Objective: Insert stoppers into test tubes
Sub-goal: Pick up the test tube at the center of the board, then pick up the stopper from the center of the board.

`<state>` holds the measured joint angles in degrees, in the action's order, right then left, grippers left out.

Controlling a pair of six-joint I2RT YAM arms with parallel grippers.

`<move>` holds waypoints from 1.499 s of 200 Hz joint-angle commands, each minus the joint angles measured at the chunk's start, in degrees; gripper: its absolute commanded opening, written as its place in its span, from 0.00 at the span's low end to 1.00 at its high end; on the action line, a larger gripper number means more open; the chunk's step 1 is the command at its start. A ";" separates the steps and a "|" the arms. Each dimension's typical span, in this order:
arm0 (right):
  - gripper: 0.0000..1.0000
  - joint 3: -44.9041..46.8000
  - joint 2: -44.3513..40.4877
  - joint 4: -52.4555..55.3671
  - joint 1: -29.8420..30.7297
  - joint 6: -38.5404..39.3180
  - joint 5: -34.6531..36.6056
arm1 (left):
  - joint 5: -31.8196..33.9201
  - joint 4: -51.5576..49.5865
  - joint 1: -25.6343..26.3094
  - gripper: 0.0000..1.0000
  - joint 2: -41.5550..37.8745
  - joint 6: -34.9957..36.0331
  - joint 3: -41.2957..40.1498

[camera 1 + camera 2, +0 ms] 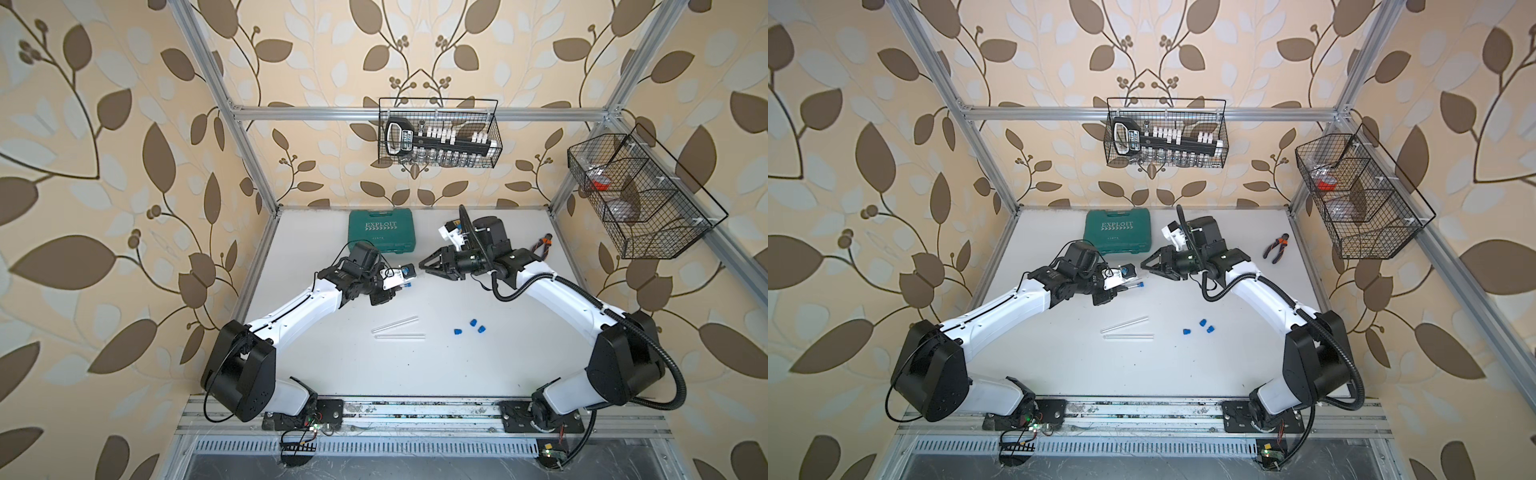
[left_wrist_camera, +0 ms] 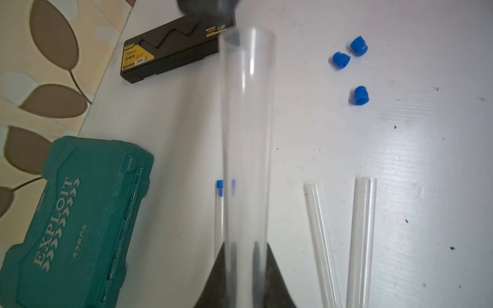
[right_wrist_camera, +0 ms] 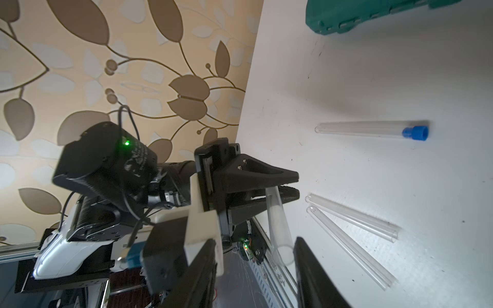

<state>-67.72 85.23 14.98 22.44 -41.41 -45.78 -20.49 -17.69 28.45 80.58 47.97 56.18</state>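
Right wrist view: left jaws clamp a clear, unstoppered test tube (image 3: 277, 226); right jaws apart.

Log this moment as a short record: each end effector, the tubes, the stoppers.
Left end effector: shut on clear test tube, whose mouth is unplugged
Right end effector: open, holding nothing, at that tube's open end
Bare tubes: two, lying on the table
Stoppered tube: one, lying flat
Loose stoppers: three, clustered beside the bare tubes
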 commanded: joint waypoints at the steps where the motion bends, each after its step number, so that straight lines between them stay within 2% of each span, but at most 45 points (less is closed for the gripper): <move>1: 0.45 1.06 -5.46 2.97 -3.45 9.91 5.97 | 3.37 3.56 0.03 0.00 -2.45 -5.09 -1.46; 31: 0.44 2.40 -9.46 10.90 -7.86 25.74 19.26 | 9.57 5.40 -0.76 0.00 -1.23 -16.58 -0.55; 60: 0.45 3.05 -11.37 15.50 -7.92 41.80 26.13 | 8.87 7.48 -3.65 0.00 -0.92 -23.25 -0.69; 73: 0.45 4.26 -12.22 15.75 -7.93 45.40 30.56 | 8.43 8.90 -4.89 0.00 -0.71 -24.50 -1.45; 91: 0.45 4.67 -11.68 18.02 -7.86 44.99 36.26 | 8.25 10.08 -5.76 0.00 -0.41 -24.41 -2.43; 107: 0.46 4.19 -9.56 22.00 -7.93 40.67 37.87 | 8.10 11.62 -5.84 0.00 -0.54 -23.09 -3.82; 123: 0.45 1.71 -5.59 28.89 -7.93 32.53 39.53 | 5.76 12.39 -5.86 0.00 -1.16 -21.52 -4.96; 135: 0.42 1.62 -3.53 32.40 -7.53 26.37 37.82 | 4.84 13.00 -5.86 0.00 -1.69 -21.26 -5.50; 148: 0.39 4.90 -5.60 30.57 -4.71 20.27 37.92 | 4.16 14.09 -5.85 0.00 -2.25 -21.15 -6.37; 163: 0.39 8.64 -9.16 28.09 -0.40 13.77 42.11 | 3.71 15.75 -5.84 0.00 -2.82 -21.71 -7.42; 181: 0.40 12.06 -11.37 27.69 1.29 5.63 43.23 | 2.92 16.63 -5.77 0.00 -3.31 -22.22 -8.10; 204: 0.42 15.37 -11.82 26.43 2.64 -3.72 41.87 | 3.52 16.39 -5.73 0.00 -3.32 -23.29 -7.68; 230: 0.44 15.51 -9.14 26.31 6.56 -12.89 44.42 | 6.07 13.91 -5.77 0.00 -2.40 -23.63 -6.23; 269: 0.42 14.86 -4.09 27.65 7.56 -22.47 47.53 | 7.16 12.96 -5.77 0.00 -2.79 -23.12 -5.91; 300: 0.40 13.50 -0.69 29.81 7.62 -24.12 50.12 | 7.18 12.55 -5.77 0.00 -3.22 -22.47 -5.78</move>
<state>-52.60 82.46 41.93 29.63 -60.34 0.51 -14.24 -4.89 22.48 79.50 25.19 48.34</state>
